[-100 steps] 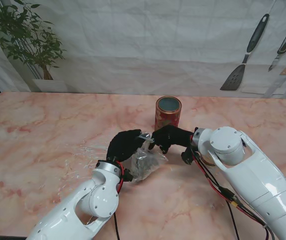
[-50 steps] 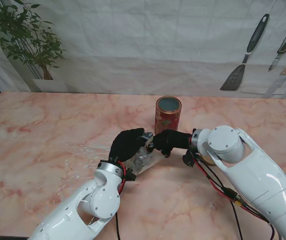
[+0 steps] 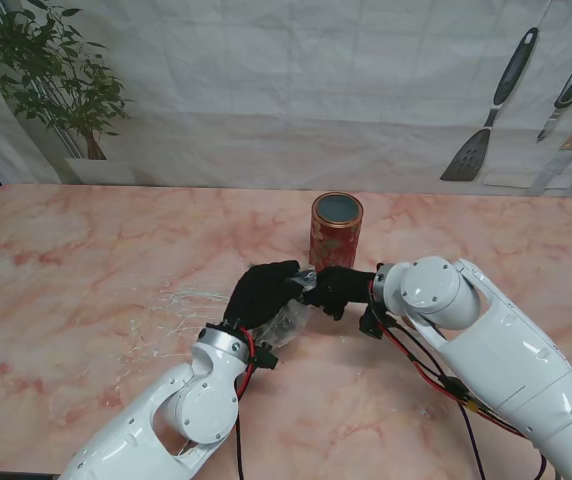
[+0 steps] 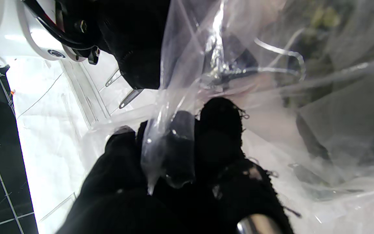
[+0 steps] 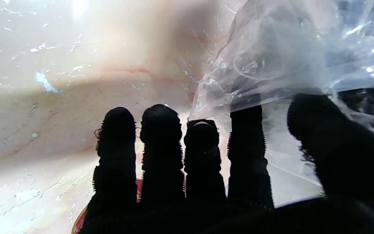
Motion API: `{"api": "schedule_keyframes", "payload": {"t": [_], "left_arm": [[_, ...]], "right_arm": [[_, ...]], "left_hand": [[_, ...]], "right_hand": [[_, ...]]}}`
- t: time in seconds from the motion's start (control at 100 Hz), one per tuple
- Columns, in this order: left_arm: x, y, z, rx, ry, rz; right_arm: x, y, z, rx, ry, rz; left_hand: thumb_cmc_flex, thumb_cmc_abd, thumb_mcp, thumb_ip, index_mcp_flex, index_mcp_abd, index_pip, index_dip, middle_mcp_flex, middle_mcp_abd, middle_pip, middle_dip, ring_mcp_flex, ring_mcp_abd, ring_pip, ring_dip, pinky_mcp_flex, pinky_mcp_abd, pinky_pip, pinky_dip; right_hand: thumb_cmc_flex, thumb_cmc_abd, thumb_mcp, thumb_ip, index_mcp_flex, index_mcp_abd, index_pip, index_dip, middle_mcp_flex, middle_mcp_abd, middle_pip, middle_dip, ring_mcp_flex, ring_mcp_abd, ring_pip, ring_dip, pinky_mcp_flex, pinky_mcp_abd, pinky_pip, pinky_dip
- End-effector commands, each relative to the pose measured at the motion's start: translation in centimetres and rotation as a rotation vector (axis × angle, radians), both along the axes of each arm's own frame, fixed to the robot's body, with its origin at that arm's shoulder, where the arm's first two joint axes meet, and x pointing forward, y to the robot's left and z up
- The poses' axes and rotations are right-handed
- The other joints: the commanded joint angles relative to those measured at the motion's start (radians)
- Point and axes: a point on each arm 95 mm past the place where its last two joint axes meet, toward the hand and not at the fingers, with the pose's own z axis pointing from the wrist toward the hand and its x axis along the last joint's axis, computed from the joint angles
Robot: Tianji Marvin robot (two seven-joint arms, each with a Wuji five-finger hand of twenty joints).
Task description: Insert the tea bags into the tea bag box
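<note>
Item: crinkled clear plastic tea bag pouch (image 3: pixel 288 318), pinched between our black-gloved left hand (image 3: pixel 261 293) and right hand (image 3: pixel 338 287), both closed on its film. Red cylindrical tea bag box (image 3: pixel 336 227): open-topped, just beyond our right hand. Handling: we should keep both pinches firm and pull evenly.

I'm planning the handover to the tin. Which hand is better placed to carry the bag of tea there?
The right hand, probably: it sits nearer the red tin and grips the clear bag. The left hand also grips it, from the far side.
</note>
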Motion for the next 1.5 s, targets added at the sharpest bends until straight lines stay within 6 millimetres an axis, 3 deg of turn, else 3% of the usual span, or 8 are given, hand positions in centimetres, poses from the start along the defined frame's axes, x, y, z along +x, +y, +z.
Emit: {"api": "schedule_keyframes", "payload": {"t": [0.0, 0.28, 0.72, 0.93, 1.0, 1.21, 1.33, 1.49], "left_arm": [[0.2, -0.2, 0.4, -0.007, 0.005, -0.007], [0.3, -0.6, 0.2, -0.055, 0.005, -0.021], [0.9, -1.1, -0.2, -0.104, 0.011, -0.017], [1.0, -1.3, -0.2, -0.125, 0.010, -0.015], [1.0, -1.4, -0.2, -0.132, 0.005, -0.011], [0.9, -1.3, -0.5, -0.129, 0.020, -0.022], [1.0, -1.2, -0.8, -0.141, 0.033, -0.017], [1.1, -0.9, -0.8, -0.136, 0.038, 0.002]], "right_arm": [[-0.3, 0.4, 0.0, -0.012, -0.009, 0.013], [-0.6, 0.9, -0.2, -0.043, -0.048, 0.018], [-0.8, 1.0, -0.5, -0.043, -0.037, 0.065], [-1.1, 1.0, -0.9, -0.069, -0.048, 0.068], [-1.2, 1.1, -1.1, -0.070, -0.047, 0.062], [-0.8, 0.8, -0.9, 0.031, 0.022, 0.091], [-0.6, 0.3, -0.6, 0.083, 0.057, 0.108], [-0.5, -0.2, -0.4, 0.115, 0.083, 0.129]], "left_hand": [[0.036, 0.001, 0.109, 0.031, 0.073, 0.210, 0.077, 0.033, 0.091, -0.095, 0.005, -0.020, 0.172, 0.129, 0.514, -0.010, -0.109, -0.041, 0.314, -0.017], [0.036, 0.000, 0.109, 0.031, 0.074, 0.211, 0.078, 0.033, 0.092, -0.096, 0.005, -0.021, 0.172, 0.134, 0.512, -0.012, -0.110, -0.038, 0.314, -0.018], [0.036, 0.000, 0.114, 0.030, 0.071, 0.211, 0.073, 0.032, 0.083, -0.085, -0.018, -0.043, 0.172, 0.152, 0.464, -0.036, -0.120, -0.002, 0.314, -0.104], [0.036, 0.000, 0.115, 0.029, 0.070, 0.212, 0.072, 0.031, 0.082, -0.082, -0.021, -0.051, 0.171, 0.156, 0.454, -0.043, -0.122, 0.006, 0.314, -0.138], [0.036, 0.000, 0.115, 0.029, 0.070, 0.212, 0.072, 0.032, 0.083, -0.082, -0.020, -0.052, 0.171, 0.156, 0.453, -0.043, -0.122, 0.006, 0.314, -0.142], [0.036, 0.001, 0.115, 0.029, 0.071, 0.213, 0.073, 0.031, 0.081, -0.079, -0.021, -0.054, 0.171, 0.156, 0.450, -0.046, -0.123, 0.007, 0.314, -0.149], [0.041, 0.006, 0.105, 0.028, 0.064, 0.206, 0.067, 0.030, 0.068, -0.058, -0.051, -0.079, 0.171, 0.186, 0.394, -0.075, -0.132, 0.040, 0.314, -0.217], [0.050, 0.012, 0.089, 0.028, 0.056, 0.203, 0.063, 0.031, 0.056, -0.038, -0.076, -0.105, 0.170, 0.208, 0.346, -0.100, -0.139, 0.061, 0.304, -0.271]], "right_hand": [[-0.023, -0.060, -0.001, 0.021, 0.022, 0.008, -0.019, 0.014, 0.006, -0.026, 0.027, 0.022, 0.026, -0.028, 0.029, 0.013, 0.007, -0.008, 0.029, 0.009], [-0.097, -0.279, 0.142, -0.016, 0.083, 0.174, 0.036, 0.076, -0.015, -0.036, 0.025, 0.043, 0.019, -0.049, 0.023, 0.009, 0.018, -0.010, 0.020, -0.002], [-0.145, -0.420, 0.270, -0.040, 0.068, 0.144, 0.331, 0.304, -0.051, -0.031, 0.017, 0.106, -0.025, -0.037, -0.004, 0.014, -0.006, 0.006, -0.012, -0.008], [0.039, -0.409, 0.208, -0.060, 0.064, 0.129, 0.339, 0.233, -0.053, -0.035, 0.012, 0.076, -0.028, -0.041, -0.014, -0.004, -0.009, 0.002, -0.027, -0.002], [-0.007, -0.419, 0.229, -0.022, 0.059, 0.136, 0.344, 0.256, -0.063, -0.032, 0.006, 0.071, -0.038, -0.038, -0.022, -0.010, -0.010, 0.004, -0.035, -0.005], [-0.189, -0.400, 0.269, -0.045, 0.020, 0.187, 0.237, 0.254, -0.129, 0.013, -0.020, 0.046, -0.100, -0.011, -0.057, -0.017, -0.055, 0.003, -0.058, -0.006], [-0.134, -0.350, 0.225, -0.035, 0.009, 0.163, 0.008, 0.135, -0.154, 0.031, -0.028, 0.001, -0.120, -0.007, -0.069, -0.015, -0.070, -0.001, -0.070, -0.001], [-0.077, -0.310, 0.171, -0.020, 0.014, 0.102, -0.041, 0.087, -0.153, 0.034, -0.028, -0.001, -0.128, 0.000, -0.070, -0.009, -0.081, -0.001, -0.078, 0.001]]}}
